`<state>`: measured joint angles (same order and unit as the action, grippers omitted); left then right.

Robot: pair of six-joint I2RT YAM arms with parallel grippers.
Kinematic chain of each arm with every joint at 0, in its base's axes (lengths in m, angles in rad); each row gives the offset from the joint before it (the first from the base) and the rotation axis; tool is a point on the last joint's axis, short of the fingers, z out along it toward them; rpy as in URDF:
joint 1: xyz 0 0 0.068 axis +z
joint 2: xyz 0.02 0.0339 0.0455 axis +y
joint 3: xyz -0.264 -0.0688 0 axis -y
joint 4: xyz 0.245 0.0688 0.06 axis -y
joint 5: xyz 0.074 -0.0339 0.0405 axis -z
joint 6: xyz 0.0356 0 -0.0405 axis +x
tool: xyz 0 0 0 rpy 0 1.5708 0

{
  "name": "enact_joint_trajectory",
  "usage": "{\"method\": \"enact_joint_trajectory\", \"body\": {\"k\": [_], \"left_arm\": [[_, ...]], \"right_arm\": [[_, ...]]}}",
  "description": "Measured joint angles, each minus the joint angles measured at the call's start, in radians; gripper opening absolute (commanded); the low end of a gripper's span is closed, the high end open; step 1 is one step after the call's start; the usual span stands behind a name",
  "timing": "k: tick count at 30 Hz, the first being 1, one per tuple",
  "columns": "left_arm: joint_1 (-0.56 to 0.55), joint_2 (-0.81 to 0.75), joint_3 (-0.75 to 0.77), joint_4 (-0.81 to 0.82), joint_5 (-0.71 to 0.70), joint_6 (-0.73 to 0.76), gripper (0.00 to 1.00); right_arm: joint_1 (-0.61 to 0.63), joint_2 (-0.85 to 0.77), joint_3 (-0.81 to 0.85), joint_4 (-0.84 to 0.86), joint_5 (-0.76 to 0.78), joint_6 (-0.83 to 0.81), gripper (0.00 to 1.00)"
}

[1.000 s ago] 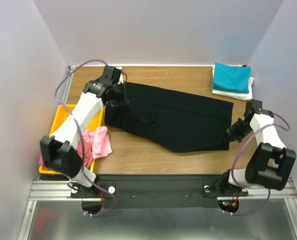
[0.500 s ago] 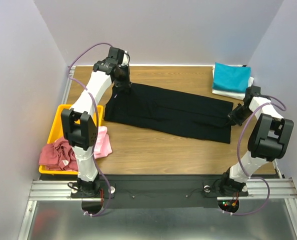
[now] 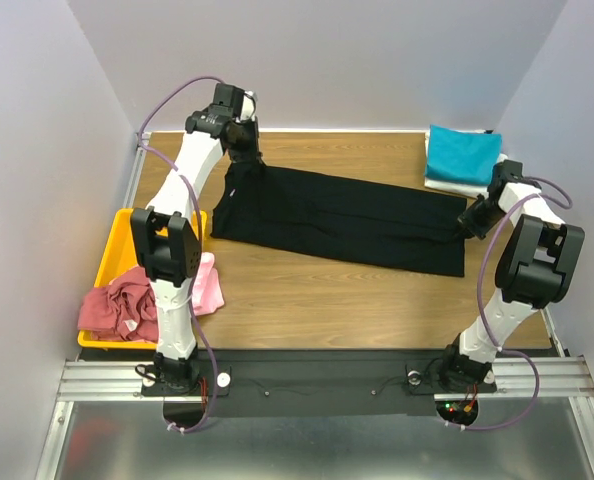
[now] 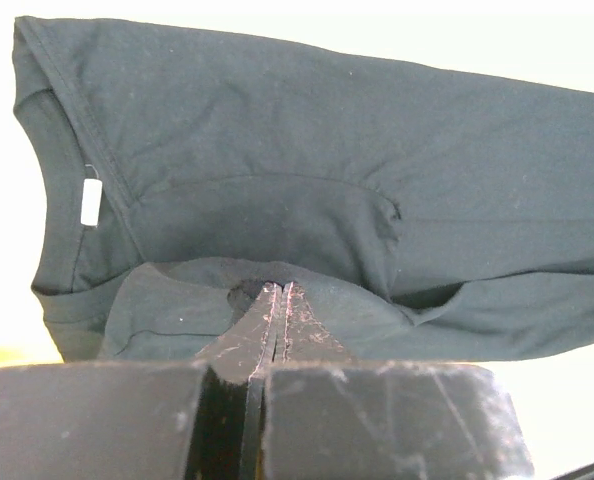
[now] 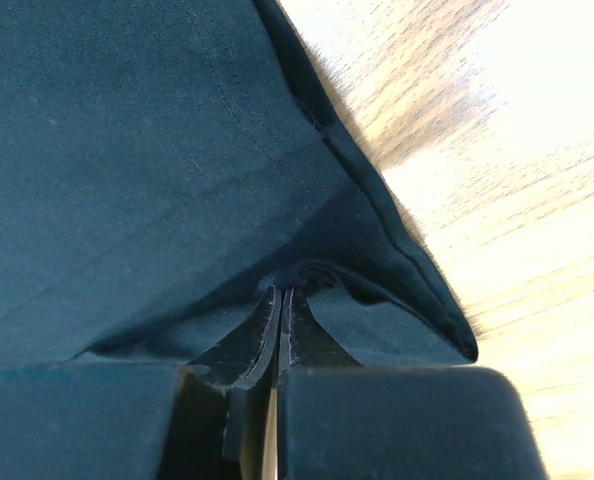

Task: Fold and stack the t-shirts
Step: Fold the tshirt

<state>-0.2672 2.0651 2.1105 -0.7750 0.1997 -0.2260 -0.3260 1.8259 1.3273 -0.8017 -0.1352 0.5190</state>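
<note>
The large black t-shirt [image 3: 347, 218] lies folded lengthwise across the wooden table, a long band from back left to right. My left gripper [image 3: 245, 165] is shut on its left end near the collar [image 4: 72, 190], pinching a fold of cloth [image 4: 197, 300]. At the shirt's right end my right gripper [image 3: 474, 217] is shut on the hem [image 5: 397, 240]. A folded teal t-shirt [image 3: 463, 152] rests on a white one [image 3: 457, 186] at the back right. The pink t-shirt [image 3: 209, 285] and the dusty red one [image 3: 122, 305] lie in and over the yellow tray.
The yellow tray [image 3: 117, 245] sits at the left edge of the table, beside my left arm. Grey walls close in the left, back and right sides. Bare wood [image 3: 337, 300] shows in front of the black shirt.
Both grippers have carried the near edge of the black shirt toward the back, folding it into a narrower band. Both arms now reach farther back.
</note>
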Motion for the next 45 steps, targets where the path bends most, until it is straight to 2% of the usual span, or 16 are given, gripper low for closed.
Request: {"method": "enact_joint_trajectory", "body": {"k": [17, 29, 45], "left_arm": [[0.02, 0.032, 0.06, -0.016, 0.038, -0.008, 0.0], [0.021, 0.087, 0.065, -0.022, 0.037, -0.007, 0.0], [0.035, 0.155, 0.151, 0.016, 0.073, -0.034, 0.0]], "right_arm": [[-0.041, 0.005, 0.054, 0.0, -0.001, -0.018, 0.0], [-0.054, 0.15, 0.138, 0.002, -0.011, -0.039, 0.0], [-0.054, 0.208, 0.256, 0.003, -0.013, -0.04, 0.02]]}}
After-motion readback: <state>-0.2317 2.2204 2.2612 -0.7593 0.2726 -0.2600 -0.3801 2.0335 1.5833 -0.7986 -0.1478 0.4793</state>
